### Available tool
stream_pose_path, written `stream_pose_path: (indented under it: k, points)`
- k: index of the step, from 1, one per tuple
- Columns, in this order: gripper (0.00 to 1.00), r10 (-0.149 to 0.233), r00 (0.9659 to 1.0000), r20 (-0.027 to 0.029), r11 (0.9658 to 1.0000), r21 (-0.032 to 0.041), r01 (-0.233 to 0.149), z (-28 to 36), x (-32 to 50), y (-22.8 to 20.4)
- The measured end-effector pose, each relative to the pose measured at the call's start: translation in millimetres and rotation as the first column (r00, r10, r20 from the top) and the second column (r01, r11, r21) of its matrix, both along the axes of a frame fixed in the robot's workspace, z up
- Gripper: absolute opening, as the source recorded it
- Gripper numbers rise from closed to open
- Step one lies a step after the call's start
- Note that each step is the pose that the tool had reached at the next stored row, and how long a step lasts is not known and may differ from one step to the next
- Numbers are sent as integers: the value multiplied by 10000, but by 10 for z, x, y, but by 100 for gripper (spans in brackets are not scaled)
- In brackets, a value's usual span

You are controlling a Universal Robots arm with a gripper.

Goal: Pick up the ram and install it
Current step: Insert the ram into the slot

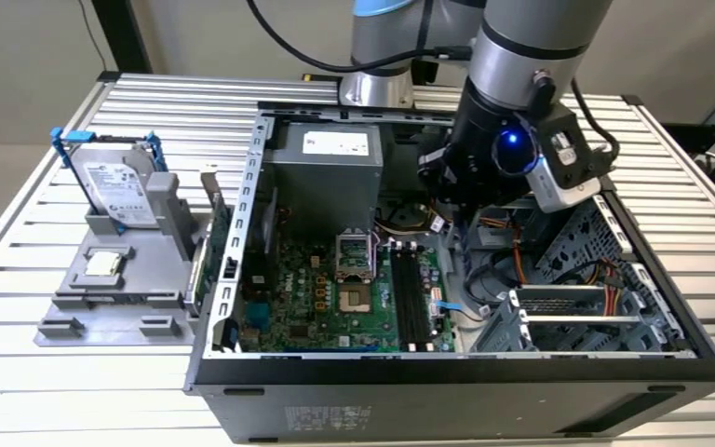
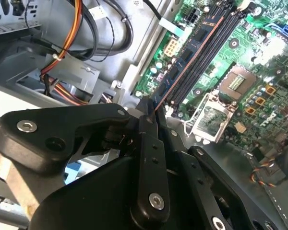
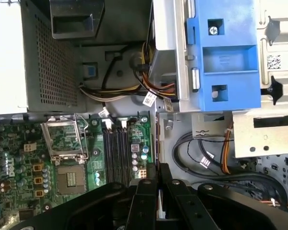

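Already clamped edge-on in the gripper [image 2: 156, 112], with the ram [image 2: 192, 52] running out from between the black fingers [image 2: 146, 143] above the motherboard [image 1: 320, 289] inside the open computer case [image 1: 469, 368]. Sits beside the black memory slots [image 2: 216, 45] in the second wrist view rather than clearly over one; whether the lower edge already touches a slot cannot be told. Calls for keeping the stick parallel to the chosen slot, upright and not tilted, and centred along the slot's length before any downward push. Needs the notch matched to the slot key, and even pressure at both ends. Risks snagging on the cable bundle [image 3: 134, 88] just beside the slots, or scraping the empty CPU socket [image 3: 67, 139] nearby. Elsewhere on the desk [image 1: 34, 391], well apart, stands the hard drive in its blue frame [image 1: 115, 182].
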State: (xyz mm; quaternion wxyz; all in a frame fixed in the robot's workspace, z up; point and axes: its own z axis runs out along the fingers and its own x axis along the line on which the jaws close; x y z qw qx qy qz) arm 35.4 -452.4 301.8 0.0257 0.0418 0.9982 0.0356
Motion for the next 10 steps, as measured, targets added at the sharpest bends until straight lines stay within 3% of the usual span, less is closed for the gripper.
stream_pose_path:
  k: [10]
  points:
    - [0, 348, 9994, -5, 9994, -1, -348, -55, -48, -38]
